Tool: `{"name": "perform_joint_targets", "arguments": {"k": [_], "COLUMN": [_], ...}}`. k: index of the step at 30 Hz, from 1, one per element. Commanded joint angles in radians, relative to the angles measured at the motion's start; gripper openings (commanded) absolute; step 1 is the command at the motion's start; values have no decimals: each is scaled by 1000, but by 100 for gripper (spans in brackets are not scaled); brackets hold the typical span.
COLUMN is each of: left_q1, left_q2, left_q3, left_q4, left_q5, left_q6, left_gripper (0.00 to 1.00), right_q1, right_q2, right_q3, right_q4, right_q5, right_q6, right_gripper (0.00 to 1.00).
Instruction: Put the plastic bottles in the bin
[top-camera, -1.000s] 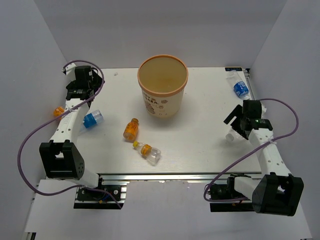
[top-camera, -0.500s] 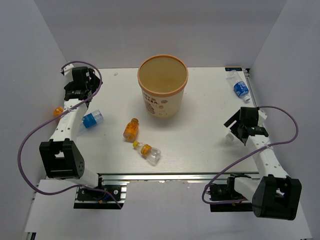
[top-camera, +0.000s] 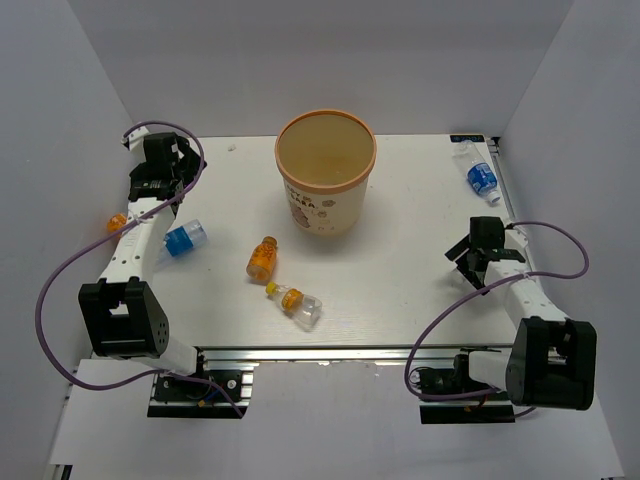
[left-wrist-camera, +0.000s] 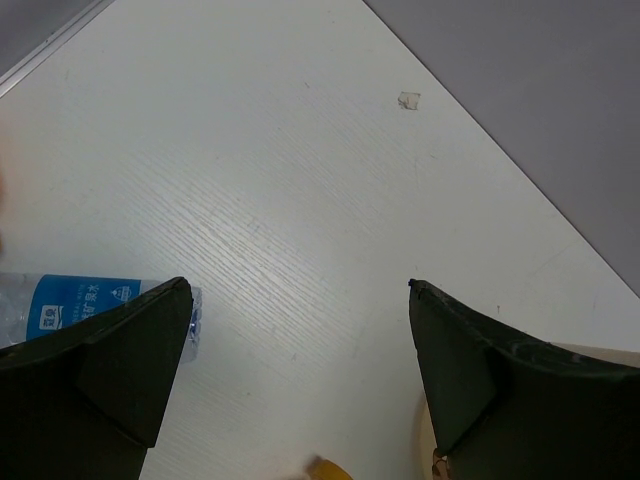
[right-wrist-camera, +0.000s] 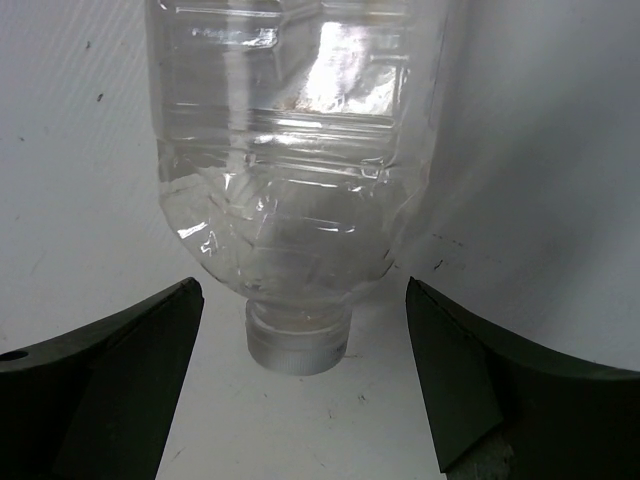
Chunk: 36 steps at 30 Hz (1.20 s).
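Jaws released on both sides, grasping nothing. In the left wrist view, left jaws spread wide above the table (left-wrist-camera: 300, 200), with a blue-label bottle (left-wrist-camera: 70, 305) partly behind the finger at 9 o'clock. In the right wrist view, right jaws spread either side of the ribbed clear bottle (right-wrist-camera: 290, 180), lying on the table with its cap toward the camera and clear of both fingers.

Against 1 second ago: right arm (top-camera: 525, 295) drawn back toward 6 o'clock and folded closer to its base, wrist still at 3 o'clock of the table. Ribbed clear bottle, then showing beside that wrist from above, now covered by it in the top view. Left arm (top-camera: 135, 250) nudged slightly toward 9 o'clock, otherwise as before at 10 o'clock. Bin and the other 5 bottles where they were.

Bin (top-camera: 325, 215) upright at 12 o'clock of table centre, mouth open to the top camera, only its tan inner wall and bottom on show. All 6 plastic bottles on the table outside it:
- Small orange-filled bottle (top-camera: 263, 257) at 7 o'clock of the bin.
- Yellow-capped bottle (top-camera: 297, 303) just beyond it toward 6 o'clock, part orange, part clear.
- Blue-label bottle just beside the left arm at 9 o'clock.
- Orange-capped bottle (top-camera: 117, 222) on that arm's far side, mostly hidden.
- Second blue-label bottle (top-camera: 482, 176) at 2 o'clock near the far right corner.
- Ribbed clear bottle at 3 o'clock, see-through from shoulder to cap.
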Motion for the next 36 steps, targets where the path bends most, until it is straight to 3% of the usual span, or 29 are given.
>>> {"name": "perform_joint_targets", "arguments": {"k": [1,6,11,16,24,25,30,36], "left_q1": [5,10,11,19,22,22,22,23], "left_q2": [-36,-34,-39,-54,-73,-74,-79,-73], "left_q3": [-11,-14,-7,-5,-8,-8,-13,-24], "left_q4": [22,14,-9,-27,-33,-33,-26,-7], "left_q5": [13,2,-31,-61,-73,-73,-61,-16], "left_q6": [11,12,6,-5,-17,-17,-18,-38], "left_gripper": [98,98,98,98,98,98,98,98], "right_q1": [7,5,7,7,7,7,15,198], "right_q2": [20,43,53,23,-22,-31,-132,-234], "right_q3": [-9,-15,-29,-83,-89,-77,14,133], "right_q4": [42,68,79,117,115,114,141,289], "right_q5": [57,66,67,73,81,78,-7,-49], "right_q6": [66,75,86,119,106,87,-61,-297], "right_gripper": [86,78,65,44,20,14,6,0]}}
